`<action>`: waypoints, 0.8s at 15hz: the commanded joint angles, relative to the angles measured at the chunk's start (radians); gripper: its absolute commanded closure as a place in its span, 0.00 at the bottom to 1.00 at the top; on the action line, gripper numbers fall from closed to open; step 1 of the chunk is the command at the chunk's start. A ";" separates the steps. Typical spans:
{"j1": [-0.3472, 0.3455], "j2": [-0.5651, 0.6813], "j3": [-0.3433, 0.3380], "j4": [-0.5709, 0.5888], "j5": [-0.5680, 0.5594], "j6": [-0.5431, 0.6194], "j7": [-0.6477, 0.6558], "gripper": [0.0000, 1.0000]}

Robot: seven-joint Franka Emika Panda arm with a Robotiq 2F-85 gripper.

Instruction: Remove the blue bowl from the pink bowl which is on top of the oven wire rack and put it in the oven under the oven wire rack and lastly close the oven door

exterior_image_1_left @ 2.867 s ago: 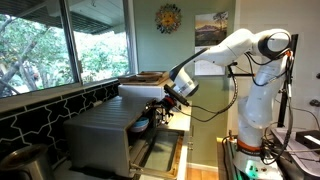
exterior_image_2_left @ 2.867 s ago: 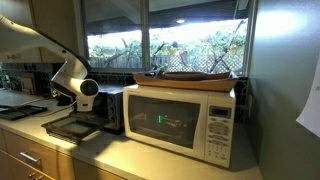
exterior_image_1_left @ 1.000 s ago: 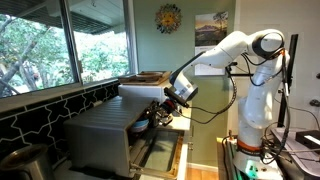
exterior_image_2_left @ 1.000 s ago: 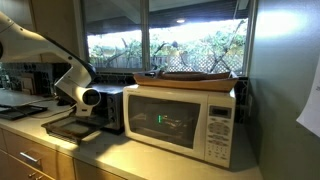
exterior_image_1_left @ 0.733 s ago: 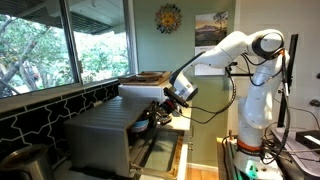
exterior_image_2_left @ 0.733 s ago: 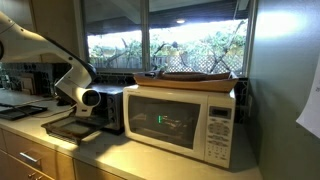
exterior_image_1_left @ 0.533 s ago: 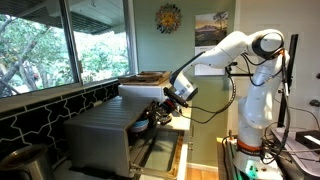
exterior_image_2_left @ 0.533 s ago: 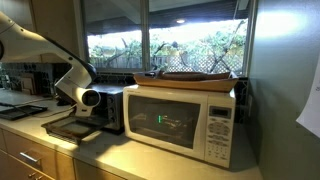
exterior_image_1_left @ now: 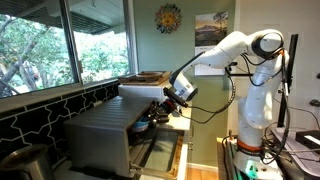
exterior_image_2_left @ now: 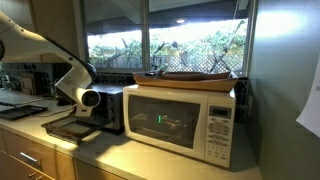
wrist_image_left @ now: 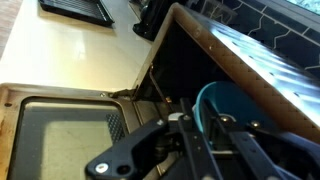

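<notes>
wrist view: oven door [wrist_image_left: 60, 135] lies open at lower left; bowl [wrist_image_left: 240, 100] sits inside oven [wrist_image_left: 265, 68], lower right.

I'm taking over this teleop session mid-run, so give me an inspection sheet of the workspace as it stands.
Surface: pale countertop carrying the appliances.
Job's things: oven with oven door folded down open; blue bowl at the oven mouth; pink bowl not seen.
Clutter: dark tray on the counter; wooden tray on the white microwave.
Grippers: gripper at the bowl's rim; grip cannot be told.
Cables: black cable looping under the arm.
Surroundings: windows, wall pictures.
</notes>
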 commanded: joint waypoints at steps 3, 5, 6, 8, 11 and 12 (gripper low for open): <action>0.002 0.000 0.006 0.001 0.023 0.028 -0.006 1.00; 0.002 -0.003 0.006 0.005 0.020 0.027 -0.017 0.99; 0.002 -0.004 0.006 0.007 0.020 0.027 -0.022 0.99; 0.002 -0.012 0.005 0.009 0.024 0.022 -0.053 0.99; 0.002 -0.023 0.012 0.018 -0.006 0.027 -0.089 0.99; 0.003 -0.025 0.014 0.021 -0.012 0.031 -0.099 0.99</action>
